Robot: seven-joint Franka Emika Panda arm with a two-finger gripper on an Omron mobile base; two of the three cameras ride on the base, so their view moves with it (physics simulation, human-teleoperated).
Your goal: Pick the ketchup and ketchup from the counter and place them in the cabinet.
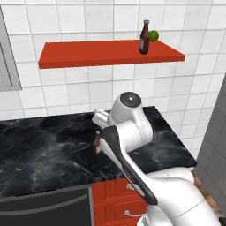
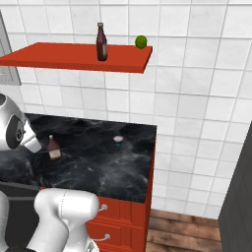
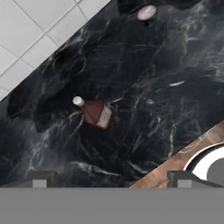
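One ketchup (image 1: 144, 37) (image 2: 102, 42) stands upright on the cabinet (image 1: 88, 53) (image 2: 59, 56), the red shelf on the tiled wall. The other ketchup (image 2: 53, 148) (image 3: 94, 111) stands on the black counter (image 1: 44, 145) (image 2: 108, 167) (image 3: 153, 87). In the left base view this ketchup (image 1: 97, 142) is partly hidden behind my arm. My gripper (image 3: 111, 181) hangs above the counter looking down on it. It is open, nothing sits between its fingertips (image 3: 39, 179), and the bottle lies ahead of them and apart.
A green ball (image 1: 153, 35) (image 2: 141, 41) rests on the shelf beside the upper bottle. A small pale-topped round object (image 2: 118, 140) (image 3: 147, 13) sits farther along the counter. Red drawers (image 2: 123, 216) with silver handles are below, and the counter ends at its right edge (image 2: 151, 162).
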